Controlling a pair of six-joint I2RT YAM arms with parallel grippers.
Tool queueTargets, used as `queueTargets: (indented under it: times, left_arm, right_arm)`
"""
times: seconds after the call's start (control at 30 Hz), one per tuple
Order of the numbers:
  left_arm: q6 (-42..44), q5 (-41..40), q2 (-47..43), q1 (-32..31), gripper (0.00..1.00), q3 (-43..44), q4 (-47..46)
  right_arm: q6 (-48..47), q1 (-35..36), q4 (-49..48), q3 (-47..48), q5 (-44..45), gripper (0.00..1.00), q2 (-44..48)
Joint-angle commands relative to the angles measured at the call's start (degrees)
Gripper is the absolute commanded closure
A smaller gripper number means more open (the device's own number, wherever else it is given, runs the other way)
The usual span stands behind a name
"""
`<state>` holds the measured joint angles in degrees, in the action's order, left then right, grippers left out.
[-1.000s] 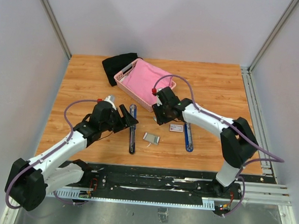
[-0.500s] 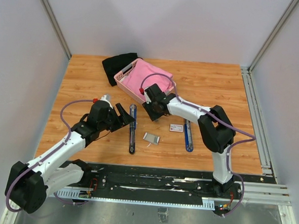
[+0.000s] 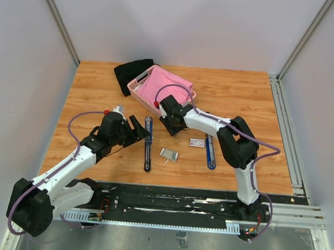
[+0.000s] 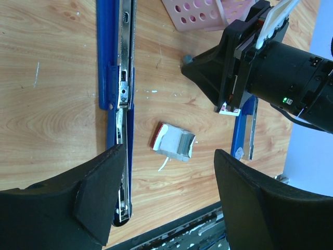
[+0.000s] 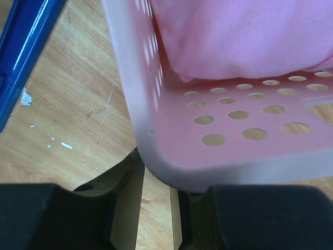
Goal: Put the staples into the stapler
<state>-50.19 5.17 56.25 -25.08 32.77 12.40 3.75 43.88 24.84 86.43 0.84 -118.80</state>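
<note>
- The staples (image 3: 169,154), a silvery block, lie loose on the worktop (image 3: 242,95), and neither tool touches them.
- The white carton (image 3: 197,142) lies near, to their right.
- The opened blue stapler (image 3: 148,142) lies flat to their left, and a second blue one (image 3: 210,153) lies beyond the carton.
- The left tool (image 3: 139,132) hovers beside the opened stapler, spread wide and empty.
- The right tool (image 3: 171,127) sits at the corner of the pink basket (image 5: 156,156); whether it pinches the rim cannot be told.
</note>
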Motion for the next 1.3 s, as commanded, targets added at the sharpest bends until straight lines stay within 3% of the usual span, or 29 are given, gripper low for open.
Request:
queueTargets:
  times: [0.0,0.3,0.63,0.8,0.97,1.27]
  left_arm:
    - [0.96,0.1,0.26,0.82,0.26,1.22,-0.24]
    - [1.94,0.69,-2.16,0.82,0.26,0.59,-0.3]
    - [6.28,3.72,-8.96,0.82,0.25,0.77,-4.82]
    - [9.19,13.48,-8.79,0.82,0.25,3.88,-12.53]
    - [6.07,25.27,-4.24,0.54,0.24,9.84,-22.97]
    - [8.22,29.86,1.92,-5.09,0.19,21.97,-26.03]
  right_arm:
    - [-0.83,0.95,0.74,1.45,1.18,0.75,-1.73]
    - [-0.58,1.0,1.18,2.01,0.95,0.82,0.17]
    - [4.87,-1.05,2.78,-2.7,-5.76,0.82,18.47]
    - [10.83,-4.91,3.3,-4.07,-15.04,0.82,29.09]
    - [19.89,-7.2,-4.66,-7.23,-23.38,0.79,40.16]
    - [34.44,-8.28,-19.74,-10.82,-33.31,0.77,49.77]
